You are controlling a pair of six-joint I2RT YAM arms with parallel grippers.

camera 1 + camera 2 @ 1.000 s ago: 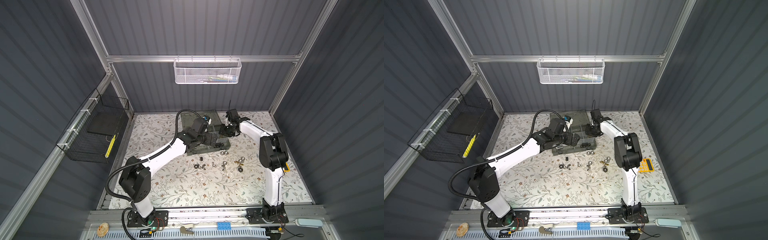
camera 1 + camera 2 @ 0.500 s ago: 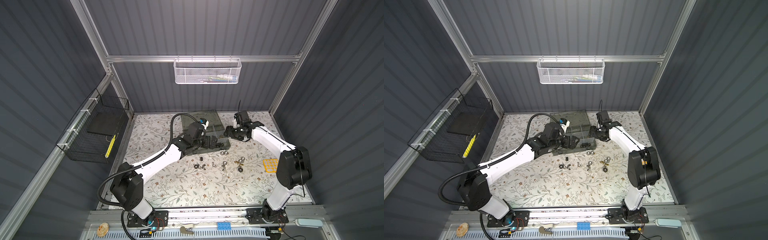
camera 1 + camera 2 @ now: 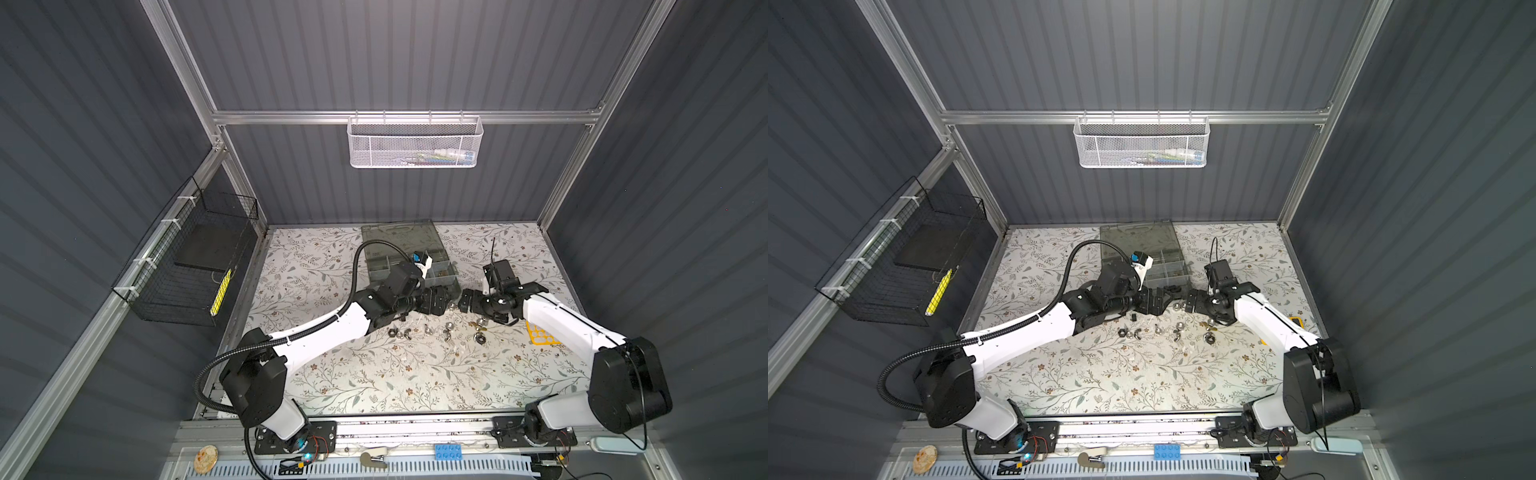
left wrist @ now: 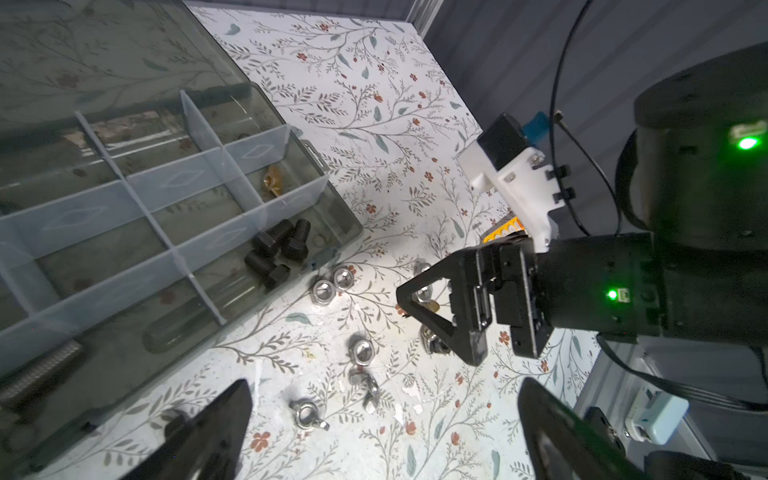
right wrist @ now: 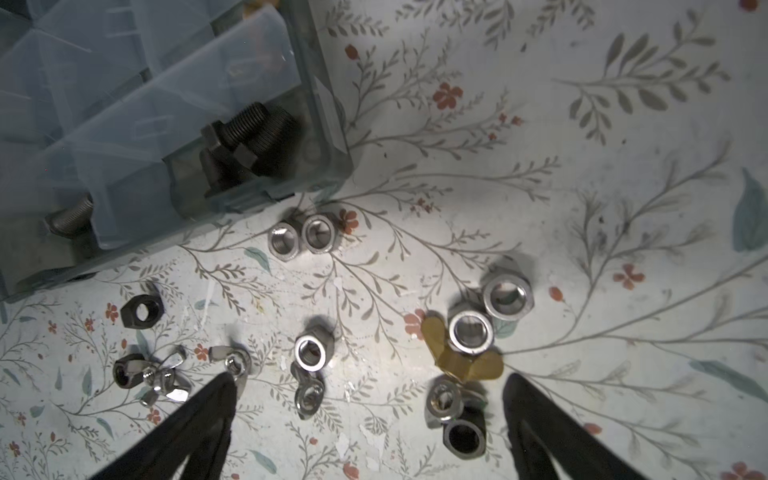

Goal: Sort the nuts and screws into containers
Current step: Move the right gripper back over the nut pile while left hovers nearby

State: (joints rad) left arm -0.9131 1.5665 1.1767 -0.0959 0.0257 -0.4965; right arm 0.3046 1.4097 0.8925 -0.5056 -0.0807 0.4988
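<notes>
Sorting looked partly done, with the arms between one drop and the next pick. The organiser case [image 3: 397, 241] lay open at the middle of the surface's far edge. Both arms reached in toward its near side. The left gripper [image 4: 382, 392] hung with its jaws spread wide and nothing between them. The right gripper [image 5: 370, 378] was likewise released and empty, poised above the loose pieces. Black bolts [image 4: 276, 251] already lay in the case's corner compartment nearest that scatter, and a brass piece [image 4: 274, 183] sat in the compartment behind it. The rest were still unsorted, in a loose row across the middle of the surface, just in front of the case. They included silver hex nuts [image 5: 301, 237], wing nuts [image 5: 162, 378], a brass wing nut [image 5: 461, 361] and a black hex nut [image 5: 141, 311]. The next pick probably called for dropping straight over one piece. Several touched or overlapped, so a neighbour could have been dragged along.

Dark ribbed walls enclosed the cell. The surface [image 3: 374, 374] wore a pale floral cover. A black wire basket [image 3: 187, 266] hung on the left wall and a white mesh basket [image 3: 413, 143] on the back rail.
</notes>
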